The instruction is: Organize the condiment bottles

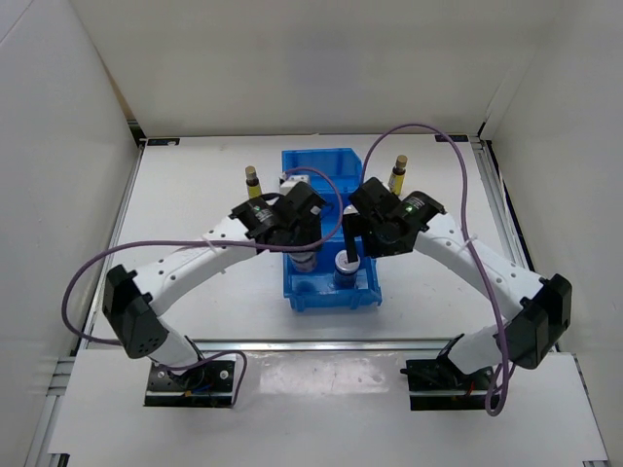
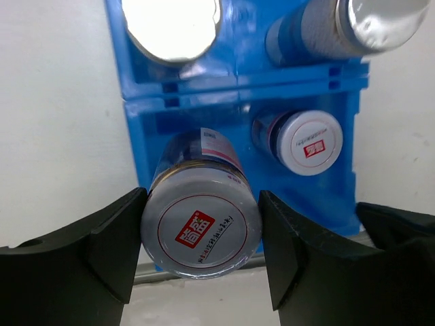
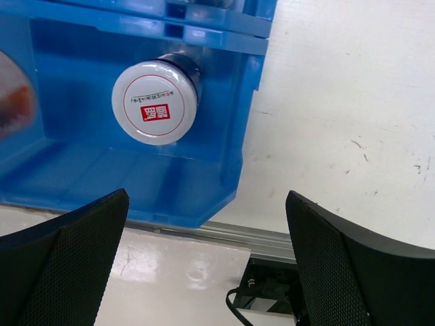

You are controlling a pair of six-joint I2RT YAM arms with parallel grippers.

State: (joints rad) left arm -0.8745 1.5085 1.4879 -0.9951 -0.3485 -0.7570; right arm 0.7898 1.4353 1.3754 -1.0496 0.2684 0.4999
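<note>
The left fingers (image 2: pixel 109 244) press on both sides of a red-marked jar (image 2: pixel 201 227), gripping it upright over the near compartment of the blue bin (image 2: pixel 136 136), close against the bin's left wall. The step in hand looks like seating this jar beside the second jar (image 2: pixel 309 142), which stands to its right in the same compartment with a clear gap between them. The next move probably calls for a straight descent, then letting go without nudging that neighbour. Room is tight: the left wall sits just beside one finger, and the divider lies just beyond the jar. Past the divider, the white cylinders (image 2: pixel 340 30) share the middle compartment. The right fingers (image 3: pixel 68 258) are spread wide with nothing between them, hovering over the bin's near right corner, so both arms crowd the same end. Outside the bin, the left amber bottle (image 1: pixel 252 180) and the right amber bottle (image 1: pixel 398 170) stand on the tabletop (image 1: pixel 195 195), flanking its far compartment, with open surface around each for an approach.
</note>
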